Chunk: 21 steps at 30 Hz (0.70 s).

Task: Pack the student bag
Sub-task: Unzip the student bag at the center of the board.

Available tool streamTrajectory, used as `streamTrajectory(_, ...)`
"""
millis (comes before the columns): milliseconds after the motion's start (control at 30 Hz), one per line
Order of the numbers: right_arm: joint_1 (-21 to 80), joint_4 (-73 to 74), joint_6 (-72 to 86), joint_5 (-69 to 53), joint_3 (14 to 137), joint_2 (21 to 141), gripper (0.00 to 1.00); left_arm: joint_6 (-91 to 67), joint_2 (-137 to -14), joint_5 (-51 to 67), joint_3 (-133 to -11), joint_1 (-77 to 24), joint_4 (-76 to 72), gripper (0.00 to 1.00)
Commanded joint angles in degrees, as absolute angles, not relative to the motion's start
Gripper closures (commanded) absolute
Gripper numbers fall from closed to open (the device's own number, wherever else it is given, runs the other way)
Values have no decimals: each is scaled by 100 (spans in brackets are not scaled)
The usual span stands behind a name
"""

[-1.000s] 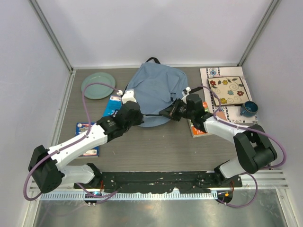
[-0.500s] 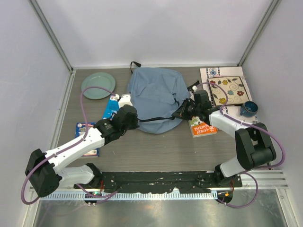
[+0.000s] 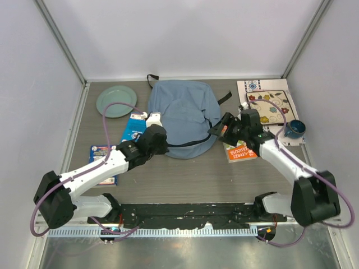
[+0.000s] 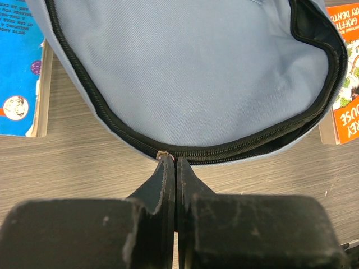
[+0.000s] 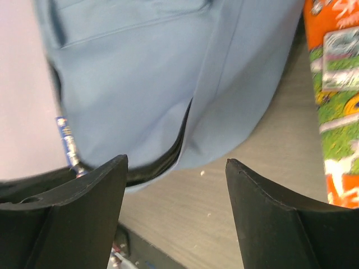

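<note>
One student bag [image 3: 182, 112], one plate [image 3: 116, 101], one mug [image 3: 294, 129]

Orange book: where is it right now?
In the top view the orange book lies on the table right of centre, just right of the student bag and in front of the floral board.

The student bag [image 3: 182, 112] lies flat on the surface [image 3: 185, 174] in the upper centre of the top view. It is a soft, rounded, dusty light-blue backpack. Its dark zipper [image 4: 224, 150] curves along the lower edge and gapes at the right onto dark lining [image 4: 312, 20]. Black straps [image 3: 150, 78] poke out at the top and right.
</note>
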<state>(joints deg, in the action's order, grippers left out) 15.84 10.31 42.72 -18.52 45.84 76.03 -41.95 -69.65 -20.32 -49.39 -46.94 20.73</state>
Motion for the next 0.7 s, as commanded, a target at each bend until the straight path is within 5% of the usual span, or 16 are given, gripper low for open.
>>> streamTrajectory(0,1634,591,5333,-2205,3704,6593,24,-4202,-7127,-1855,-5220,-4755,1600,100)
streamTrajectory(267,2618,-684,7020,-1961,3120,6205,23,-4105,-7189,-1688,-5308,-4834,1477,100)
streamTrajectory(667,3419,-1626,8507,-1187,3261,7259,23,-3981,-7242,-1591,-5458,-5150,1371,100)
